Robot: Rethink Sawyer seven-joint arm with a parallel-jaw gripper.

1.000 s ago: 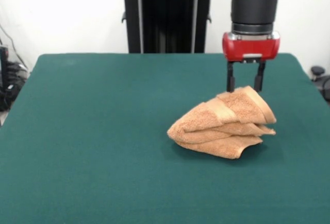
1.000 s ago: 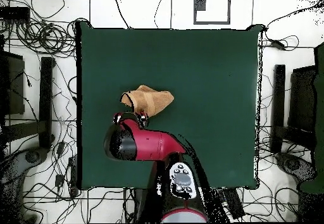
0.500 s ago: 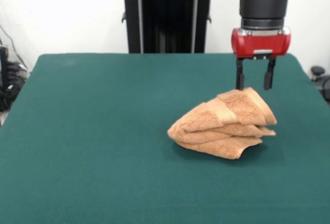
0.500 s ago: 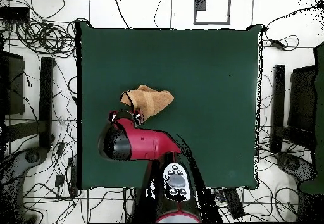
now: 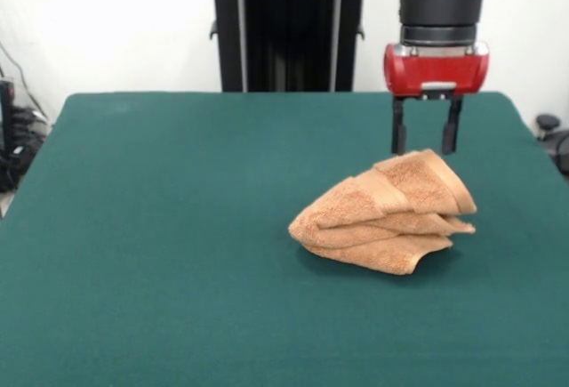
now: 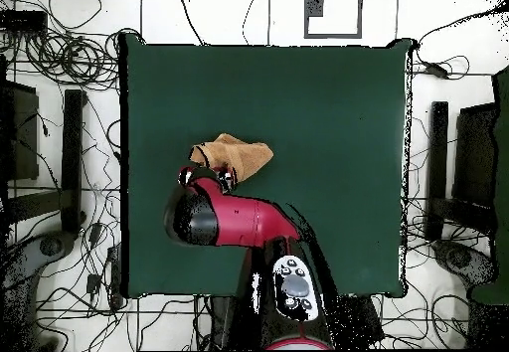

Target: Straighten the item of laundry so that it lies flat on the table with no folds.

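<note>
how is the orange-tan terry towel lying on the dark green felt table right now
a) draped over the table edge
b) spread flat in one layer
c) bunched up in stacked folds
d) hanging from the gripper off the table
c: the orange-tan terry-cloth towel sits in a heap of several layered folds on the dark green felt-covered table, while the open red and black gripper stands just behind its top fold, holding nothing.

The Sawyer arm [image 5: 442, 0] shows a black cylindrical wrist ringed with a silver band above a glossy red housing. Its gripper [image 5: 425, 149] carries two slim black fingers [image 5: 398, 133]. From overhead, the red arm [image 6: 234, 221] bears a grey button pad [image 6: 292, 286].
</note>
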